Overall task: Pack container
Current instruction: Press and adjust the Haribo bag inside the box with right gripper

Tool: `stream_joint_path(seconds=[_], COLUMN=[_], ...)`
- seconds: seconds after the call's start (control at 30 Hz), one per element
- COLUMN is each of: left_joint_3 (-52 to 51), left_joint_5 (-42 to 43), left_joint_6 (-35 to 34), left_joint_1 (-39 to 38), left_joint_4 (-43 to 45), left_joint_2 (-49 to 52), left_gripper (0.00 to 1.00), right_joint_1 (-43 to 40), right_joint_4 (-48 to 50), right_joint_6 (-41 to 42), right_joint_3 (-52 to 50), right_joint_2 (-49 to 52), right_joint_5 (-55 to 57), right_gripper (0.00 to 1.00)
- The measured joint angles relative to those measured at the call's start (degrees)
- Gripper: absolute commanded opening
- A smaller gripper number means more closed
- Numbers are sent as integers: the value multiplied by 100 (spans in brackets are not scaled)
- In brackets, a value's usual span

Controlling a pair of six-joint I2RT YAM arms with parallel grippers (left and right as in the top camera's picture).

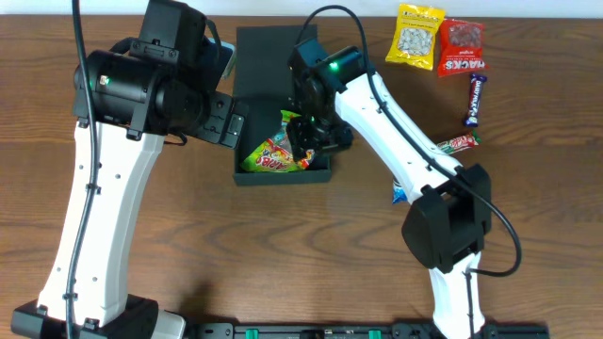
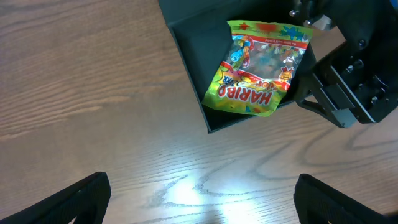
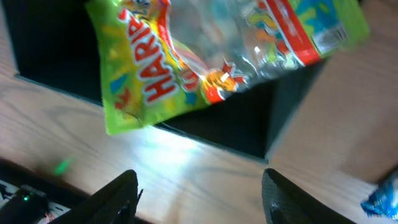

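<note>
The container (image 1: 247,66) is a dark, shallow box with its flap lid open toward the back, in the middle of the table. A green Haribo bag (image 1: 271,154) lies in its front part. My right gripper (image 1: 307,141) is over the box's front right and is open and empty. In the right wrist view its fingers (image 3: 199,199) spread over the wood just in front of the box wall (image 3: 249,130), below the Haribo bag (image 3: 180,56). My left gripper (image 1: 234,124) is at the box's left side. Its fingers (image 2: 202,199) are open and empty over bare wood, near the box (image 2: 193,81) and the bag (image 2: 255,68).
At the back right lie a yellow packet (image 1: 419,36), a red packet (image 1: 460,47) and a dark blue bar (image 1: 476,99). A red-green bar (image 1: 458,143) lies right of the right arm. A blue packet (image 1: 399,194) shows partly under that arm, and also in the right wrist view (image 3: 380,200).
</note>
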Motion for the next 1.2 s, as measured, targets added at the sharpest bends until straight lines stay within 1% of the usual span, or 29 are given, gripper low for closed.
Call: stream_joint_path(seconds=[0.17,0.27,0.37,0.5,0.57,0.6,0.67,0.8,0.9,0.97,1.0,1.13,1.17,1.2], left_joint_3=[0,0,0,0,0,0,0,0,0,0,0,0,0,0], left_joint_5=[0,0,0,0,0,0,0,0,0,0,0,0,0,0], left_joint_6=[-2,-2,0,-2,-2,-2,0,-2,0,-2,-2,-2,-2,-2], left_joint_1=[0,0,0,0,0,0,0,0,0,0,0,0,0,0], left_joint_4=[2,0,0,0,0,2,0,2,0,0,0,0,2,2], left_joint_2=[0,-2,0,-2,-2,0,0,-2,0,-2,0,0,-2,0], left_gripper=[95,95,95,95,95,95,95,95,95,95,95,95,95,95], right_joint_1=[0,0,0,0,0,0,0,0,0,0,0,0,0,0], right_joint_4=[166,385,531,621,767,859,1064,1482,1624,1646,1655,1705,1711,1714], right_joint_6=[157,199,219,221,216,203,81,-525,-951,-1228,-1381,-2009,-2090,-2142], right_joint_3=[-162,-238,-269,-269,-269,-269,-269,-271,-271,-271,-271,-271,-271,-271], right_joint_2=[105,358,555,719,800,831,874,894,894,894,894,896,898,898], right_joint_5=[39,26,-44,-111,-114,-111,-109,-59,-17,4,22,107,109,111], right_gripper=[63,58,57,60,66,68,69,69,72,70,67,24,7,1])
